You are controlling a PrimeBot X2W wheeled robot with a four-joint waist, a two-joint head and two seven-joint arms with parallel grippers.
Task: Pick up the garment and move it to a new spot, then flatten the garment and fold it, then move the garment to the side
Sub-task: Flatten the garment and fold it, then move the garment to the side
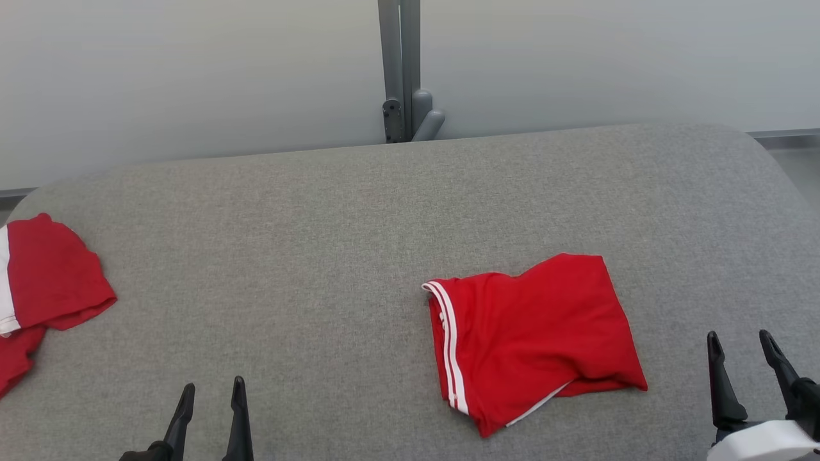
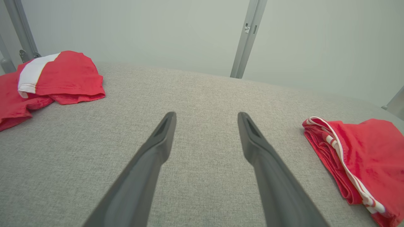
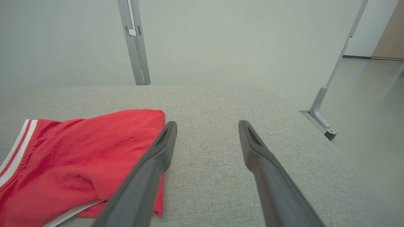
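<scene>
Folding looks finished; which step is this? (A)

Likely the last one. The garment (image 1: 535,339) lies folded on the table (image 1: 320,256), right of centre, striped edge toward the middle. The left gripper (image 1: 213,383) and right gripper (image 1: 738,334) both have their fingers spread and hold nothing; the right one is near the cloth. (B)

So what next? (A)

If it must go further aside, I'd pinch the near right edge through all layers and shift it without spilling the fold. Otherwise the red heap (image 1: 51,275) at far left may be next. (B)

Any label or writing? (A)

None readable; just white stripes (image 1: 448,339). (B)
</scene>
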